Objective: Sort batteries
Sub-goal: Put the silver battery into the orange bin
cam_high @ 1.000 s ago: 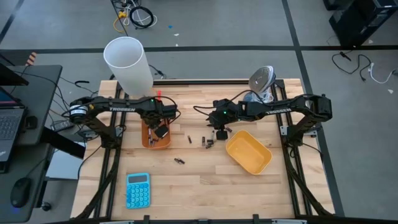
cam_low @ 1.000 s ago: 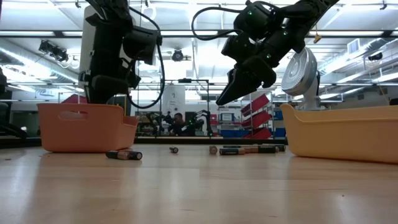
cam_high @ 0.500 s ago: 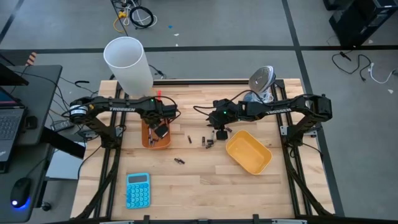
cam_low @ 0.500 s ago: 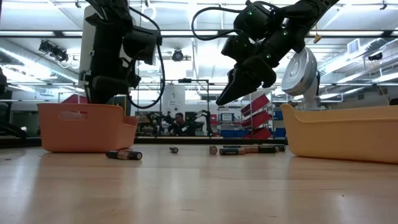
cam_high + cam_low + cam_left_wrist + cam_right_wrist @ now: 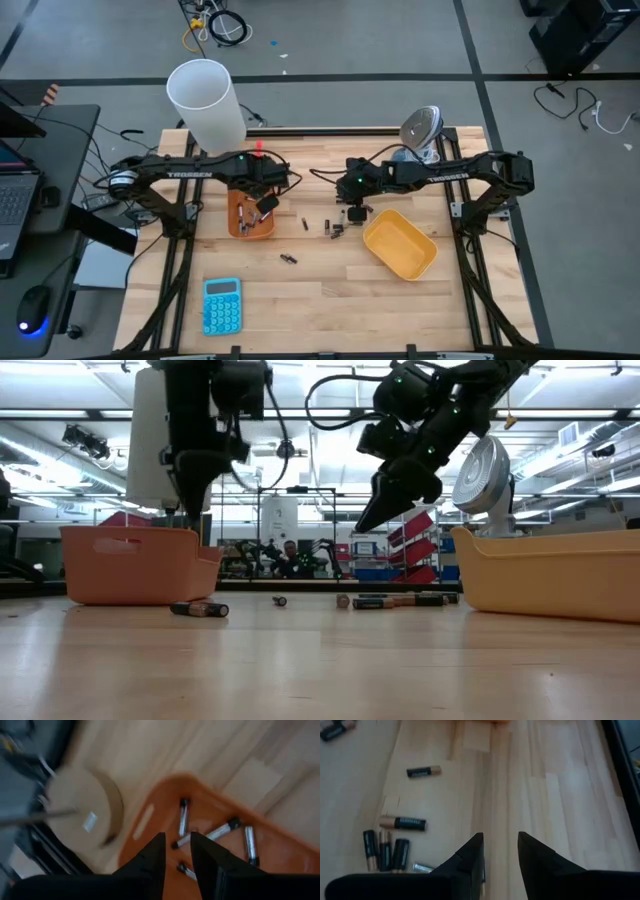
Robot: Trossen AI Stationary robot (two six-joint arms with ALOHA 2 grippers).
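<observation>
1. The left gripper [image 5: 268,205] is being held over the orange tray [image 5: 240,228], fingers [image 5: 150,862] set slightly apart, nothing clamped between them.
2. Several silvery batteries [image 5: 182,816] are being shown lying loose in the orange tray in the left wrist view.
3. The right gripper [image 5: 354,214] is being held above the table [image 5: 330,290] near the middle, just left of the yellow tray [image 5: 400,244]; its fingers [image 5: 470,855] are set slightly apart with nothing between them.
4. A cluster of dark batteries [image 5: 333,228] is being seen on the table just left of the right gripper.
5. One battery [image 5: 304,223] is lying alone between the trays; two others are lying nearer, toward the calculator [image 5: 221,305].
6. In the low view, the batteries [image 5: 199,609] are lying flat on the wood.
</observation>
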